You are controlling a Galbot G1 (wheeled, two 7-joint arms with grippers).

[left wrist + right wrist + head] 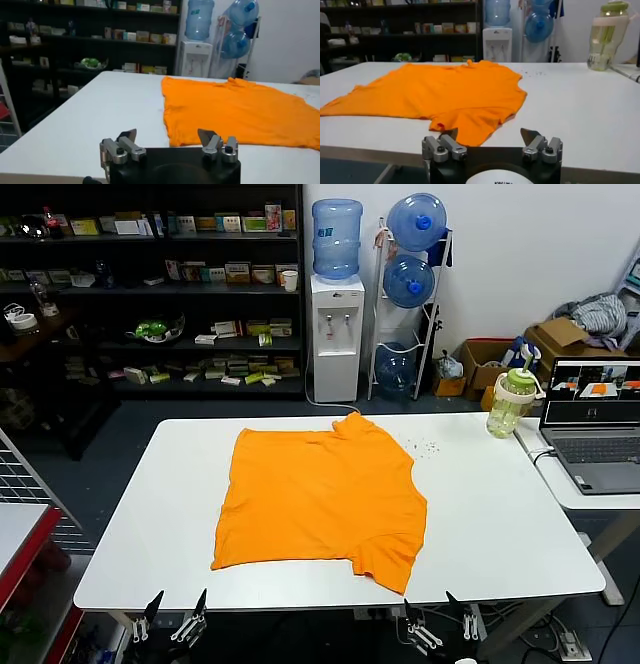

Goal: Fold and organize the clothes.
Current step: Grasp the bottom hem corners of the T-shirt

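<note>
The orange T-shirt (318, 499) lies spread on the white table (500, 514), plain side up, collar toward the robot's right and hem toward the robot's left. One short sleeve (388, 559) reaches out at the near right corner of the cloth, its tip close to the table's front edge. The fabric is mostly flat, with soft wrinkles near the collar.

And here's the left gripper (172, 617), low at the near edge of the table on the left side, fingers spread wide with nothing between them. From its own wrist view the left gripper (169, 142) sits short of the shirt's hem (200, 142), not touching it.

Over to the right gripper (437, 622), also down at the front edge, jaws fully apart and empty. In its wrist view the sleeve tip (465, 135) lies just ahead of the right gripper (490, 141).

A green-lidded bottle (511, 404) stands at the far right corner, a laptop (597, 424) beside it on the neighbouring desk
</note>
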